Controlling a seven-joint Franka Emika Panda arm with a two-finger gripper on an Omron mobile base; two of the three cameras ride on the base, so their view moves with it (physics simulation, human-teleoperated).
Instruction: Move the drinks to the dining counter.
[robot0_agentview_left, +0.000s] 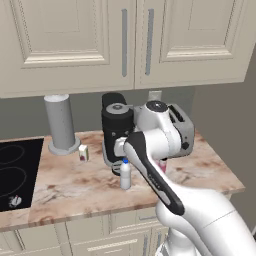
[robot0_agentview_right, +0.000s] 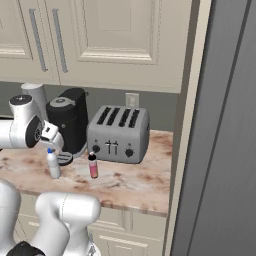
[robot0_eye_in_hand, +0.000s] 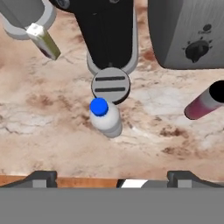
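Two drinks, both upright on the marbled tabletop (robot0_agentview_right: 135, 185), neither yet lifted.

Item 1: whitish bottle (robot0_eye_in_hand: 106, 119), blue cap, standing just in front of the black coffee machine (robot0_agentview_right: 70, 120), close to its round drip tray (robot0_eye_in_hand: 110, 84). In the hand view it sits near the centre, between the two dark fingers (robot0_eye_in_hand: 40, 177), which suggests it is the first pick.

Item 2: pink bottle (robot0_agentview_right: 93, 166), dark cap, right of item 1 and apart from it, just in front of the grey toaster (robot0_agentview_right: 119, 132).

Gripper (robot0_eye_in_hand: 111, 178): fingers spread wide, pinching nothing, poised above item 1 and looking down on it; likely lined up for a descent over the cap.

Other stock: grey cylinder (robot0_agentview_left: 61, 122) far left; small carton (robot0_agentview_left: 83, 152) beside it; black cooktop (robot0_agentview_left: 15, 172) at the left edge.
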